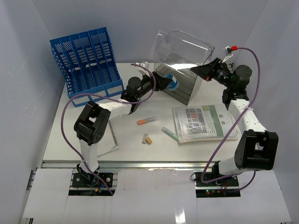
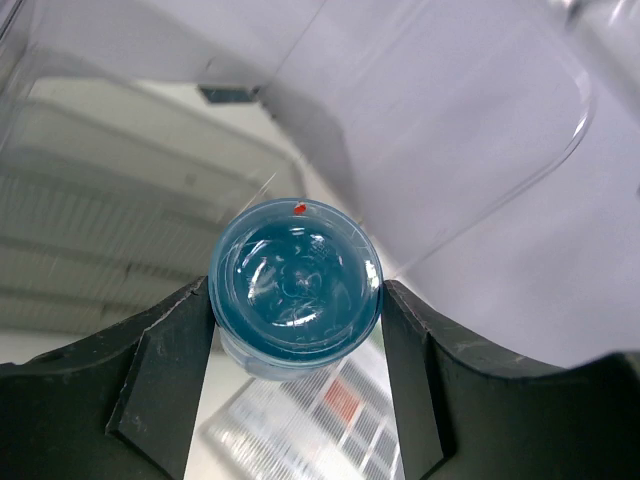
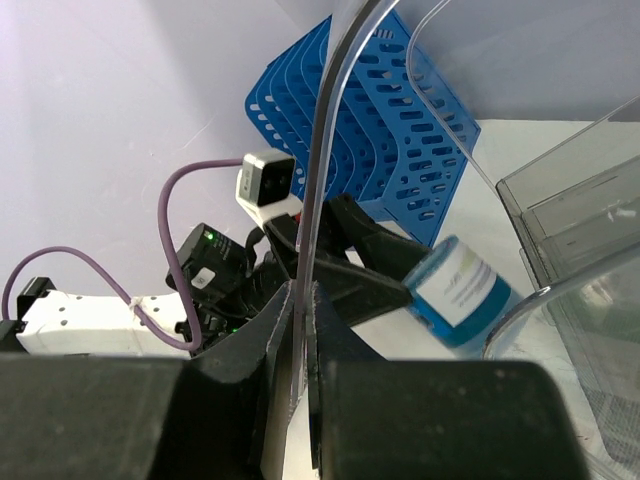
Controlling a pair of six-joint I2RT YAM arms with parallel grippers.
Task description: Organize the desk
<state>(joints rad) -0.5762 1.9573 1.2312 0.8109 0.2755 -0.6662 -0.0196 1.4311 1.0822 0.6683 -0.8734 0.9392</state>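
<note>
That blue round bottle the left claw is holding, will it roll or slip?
The bottle looks cylindrical, so laid sideways it would likely roll. Its glossy plastic may slip, since the left claw grips two narrow spots.

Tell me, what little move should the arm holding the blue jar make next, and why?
Probably ease the jar forward into the box. The left gripper grips it right by the box, and the right gripper pinches the clear lid tilted up, so the way in looks open.
</note>
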